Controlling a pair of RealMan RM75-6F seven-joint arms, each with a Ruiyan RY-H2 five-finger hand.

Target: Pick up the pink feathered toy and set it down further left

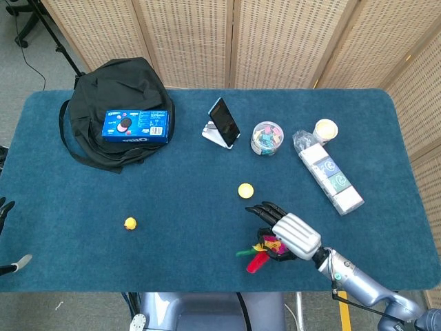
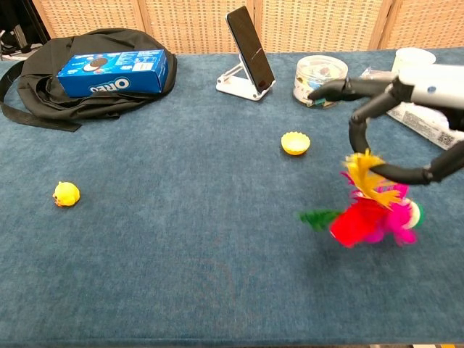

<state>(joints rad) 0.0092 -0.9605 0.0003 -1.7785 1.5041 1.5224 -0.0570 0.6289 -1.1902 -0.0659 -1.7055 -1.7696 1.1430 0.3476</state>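
Observation:
The pink feathered toy (image 2: 371,214), with red, yellow and green feathers, hangs above the blue table near its front right. My right hand (image 2: 395,123) holds it from above, pinched between the thumb and a finger, the other fingers stretched out to the left. In the head view the toy (image 1: 263,252) pokes out below and left of my right hand (image 1: 289,235). At the far left edge of the head view only fingertips of my left hand (image 1: 5,209) show, so its state is unclear.
A yellow cup-shaped piece (image 2: 295,143) lies left of and behind the toy. A small yellow duck (image 2: 66,193) sits at the left. At the back stand a phone on a stand (image 2: 248,54), a clip jar (image 2: 319,78), a wrapped pack (image 2: 417,105), a paper cup (image 2: 414,61) and a black bag (image 2: 80,87) bearing an Oreo box (image 2: 113,71).

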